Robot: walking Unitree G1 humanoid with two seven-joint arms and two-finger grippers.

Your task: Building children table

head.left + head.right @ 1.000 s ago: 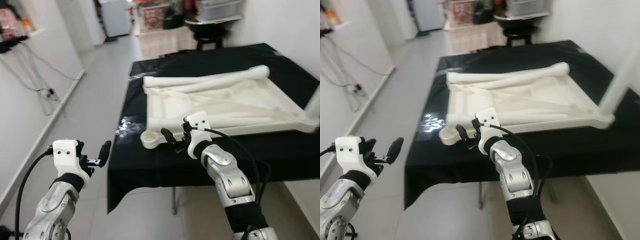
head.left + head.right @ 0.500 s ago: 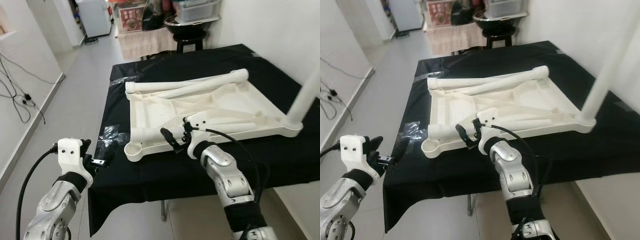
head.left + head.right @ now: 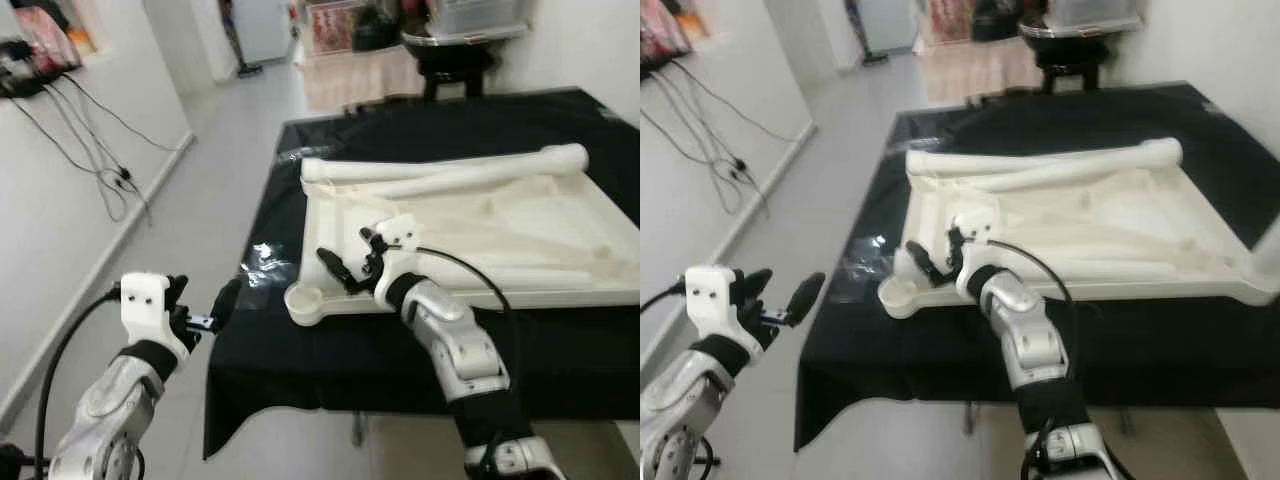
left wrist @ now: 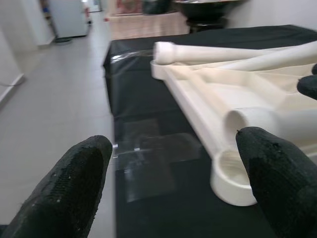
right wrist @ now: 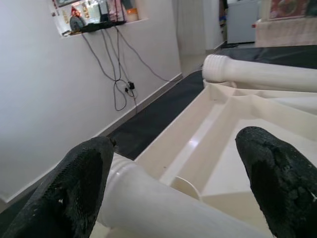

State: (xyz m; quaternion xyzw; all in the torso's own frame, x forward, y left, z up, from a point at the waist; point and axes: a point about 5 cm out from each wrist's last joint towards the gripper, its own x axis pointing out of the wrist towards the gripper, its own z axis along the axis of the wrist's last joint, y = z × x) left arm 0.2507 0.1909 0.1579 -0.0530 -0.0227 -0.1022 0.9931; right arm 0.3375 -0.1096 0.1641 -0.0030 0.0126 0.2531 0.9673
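Note:
A cream children's table top (image 3: pixel 470 297) lies upside down on a black-covered table (image 3: pixel 400 345). Loose cream legs (image 3: pixel 470 172) rest across its far side. Its near left corner ends in a round socket (image 3: pixel 300 303). My right gripper (image 3: pixel 348 262) hovers open over that corner, its fingers (image 5: pixel 79 183) above a cream leg tube (image 5: pixel 148 203) that lies beside the socket. My left gripper (image 3: pixel 203 300) is open and holds nothing. It hangs in the air just left of the table's near left edge and looks toward the socket (image 4: pixel 233 178).
A shiny strip of clear tape (image 3: pixel 265 262) sticks to the cloth left of the socket. Grey floor (image 3: pixel 200 200) runs along the table's left side to a white wall with dangling cables (image 3: pixel 110 150). A dark stool (image 3: pixel 455 55) and boxes stand behind the table.
The whole view has swung, so the camera moved. My right gripper stays over the near left corner of the table top. My left gripper now sits off the table's edge.

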